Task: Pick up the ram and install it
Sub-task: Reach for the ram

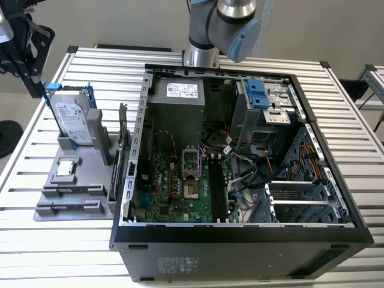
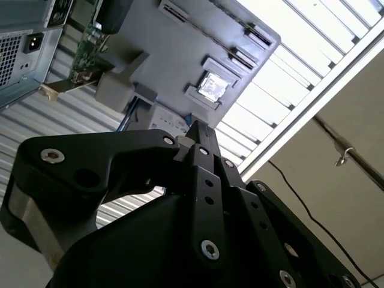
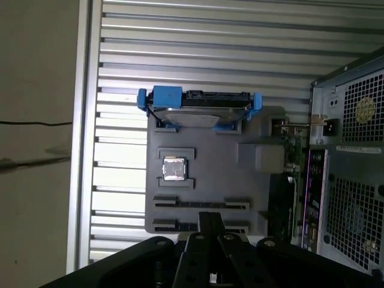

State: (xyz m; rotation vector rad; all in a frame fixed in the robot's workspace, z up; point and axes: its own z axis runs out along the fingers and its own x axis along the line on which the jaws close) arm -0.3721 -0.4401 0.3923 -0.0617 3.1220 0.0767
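A slatted aluminium table (image 1: 60,252) carries a black tower computer case (image 1: 240,246) lying open on its side with its green motherboard (image 1: 174,186) facing up. The grey-and-blue robot arm (image 1: 231,24) rises behind the case. Just beside the case, on the exterior view's left, sits a grey plastic parts tray (image 1: 87,174). At the tray's far end a silver hard drive in a blue-handled bracket (image 1: 75,120) stands on edge. The black gripper (image 1: 41,87) hangs high above the tray, well apart from everything on it. In both wrist views its fingers look pressed together with nothing between them. The ram (image 3: 201,204), as best I can judge, is the thin dark strip standing on edge in a long slot of the tray, though too little of it shows to be sure. That slot lies on the side of the small square silver processor chip (image 1: 65,168) away from the hard drive. The ram sits below the fingertips. Its long axis runs across the tray, parallel to the hard drive and at right angles to the long black memory sockets (image 1: 217,189) on the motherboard. The gripper's linkage spreads along that same line, so I judge the fingers to be set to close along the stick's length, not across its thin faces.
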